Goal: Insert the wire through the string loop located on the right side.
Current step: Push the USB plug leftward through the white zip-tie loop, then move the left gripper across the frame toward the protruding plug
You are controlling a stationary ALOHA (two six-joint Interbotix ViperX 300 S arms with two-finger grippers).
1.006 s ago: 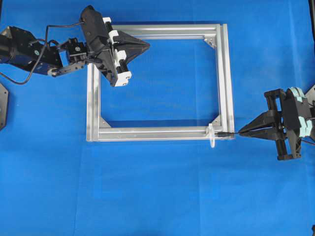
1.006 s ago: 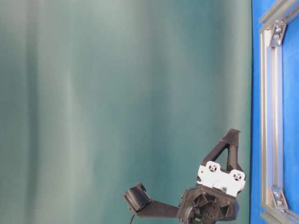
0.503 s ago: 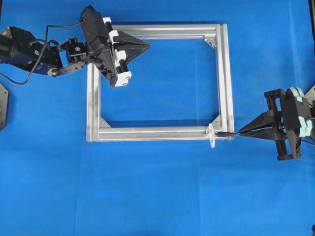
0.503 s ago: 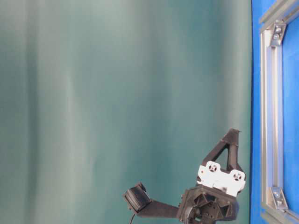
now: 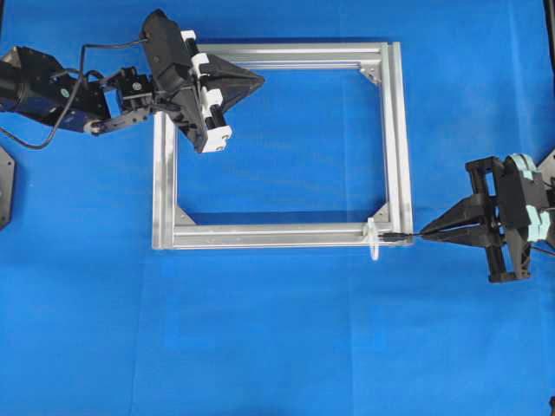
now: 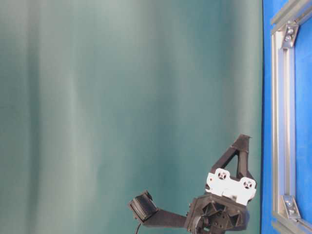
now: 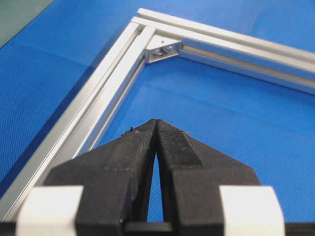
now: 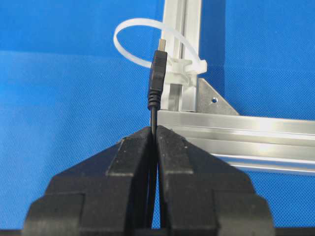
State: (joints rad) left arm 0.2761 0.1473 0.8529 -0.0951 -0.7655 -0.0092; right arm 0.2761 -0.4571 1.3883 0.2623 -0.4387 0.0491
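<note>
right gripper (image 8: pixel 153 129): pressed together on the wire (image 8: pixel 157 78), pinching its thin black cable just behind the plug
wire: plug stands out just past the fingertips, metallic tip pointing at the string loop (image 8: pixel 147 42)
wire tip: level with the loop's band, just beside the frame; whether it has entered the loop cannot be told
string loop: whitish band fixed at the aluminium frame (image 5: pixel 395 139), near its corner bracket
left gripper (image 7: pixel 156 123): fingers pressed together, holding nothing, above the frame's far corner, well apart from the wire
</note>
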